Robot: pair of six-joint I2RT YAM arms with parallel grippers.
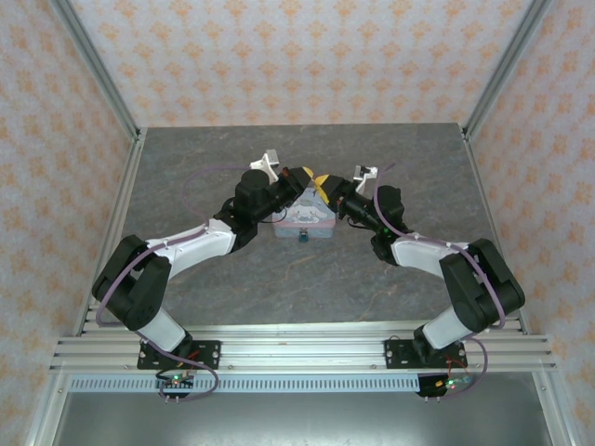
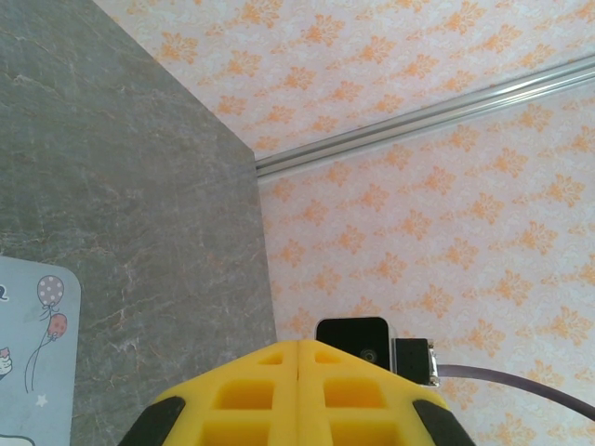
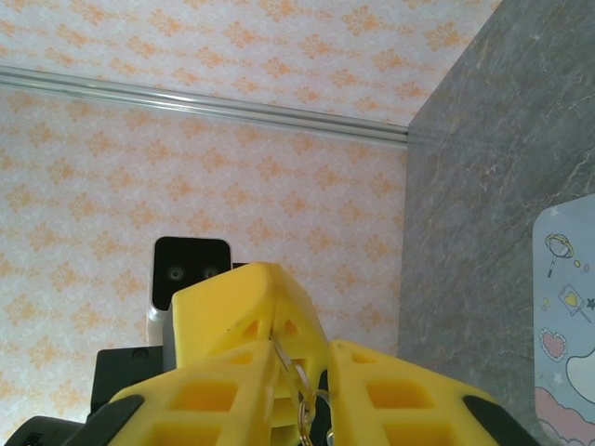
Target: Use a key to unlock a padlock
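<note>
My left gripper (image 1: pixel 313 180) is shut, its yellow fingers (image 3: pixel 246 302) pressed together over the far end of the tin. A thin metal key (image 3: pixel 284 351) sticks out of their seam, with a key ring (image 3: pixel 304 388) hanging below. My right gripper (image 3: pixel 305 360) meets it tip to tip. Its two fingers stand a little apart on either side of the key and ring. The padlock (image 1: pixel 303 238), a tiny dark and blue piece, hangs from the latch on the tin's near side, apart from both grippers.
The pale-blue cartoon-printed tin (image 1: pixel 302 220) lies mid-table under both grippers; its corner (image 2: pixel 33 358) and edge (image 3: pixel 567 325) show in the wrist views. Patterned walls and metal posts (image 1: pixel 98 79) close the table on three sides.
</note>
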